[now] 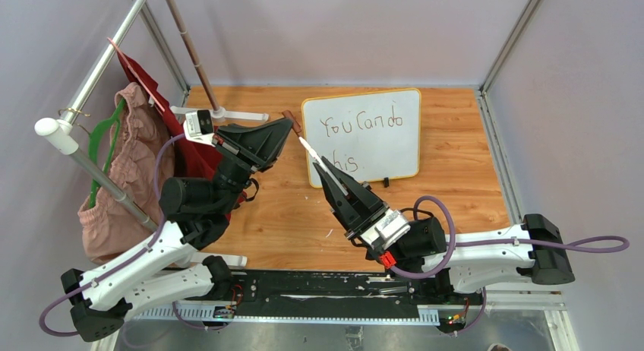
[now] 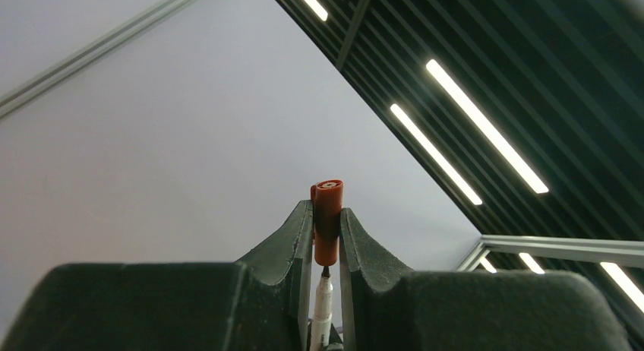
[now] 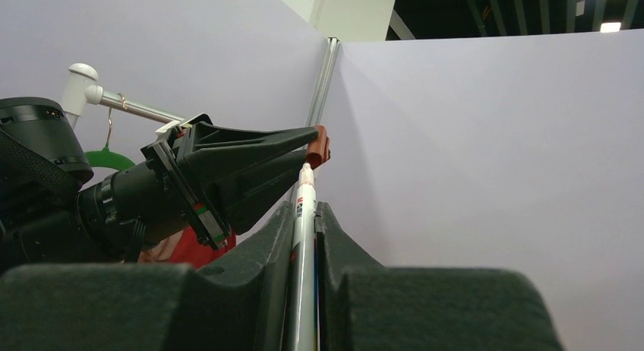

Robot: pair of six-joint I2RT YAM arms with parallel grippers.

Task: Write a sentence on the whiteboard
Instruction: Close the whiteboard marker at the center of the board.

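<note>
The whiteboard with a yellow-orange rim lies at the back of the wooden table. The sentence reads "You Can do" with "his." showing below; its start is hidden behind the marker. My right gripper is shut on a white marker, which also shows in the right wrist view. My left gripper is shut on the red-brown marker cap, seen in the left wrist view. The marker's tip points into the cap's open end, just short of it.
A clothes rack with a pink garment, a red cloth and a green hanger stands at the left. Its white foot lies on the table beside the board. Grey walls enclose the cell.
</note>
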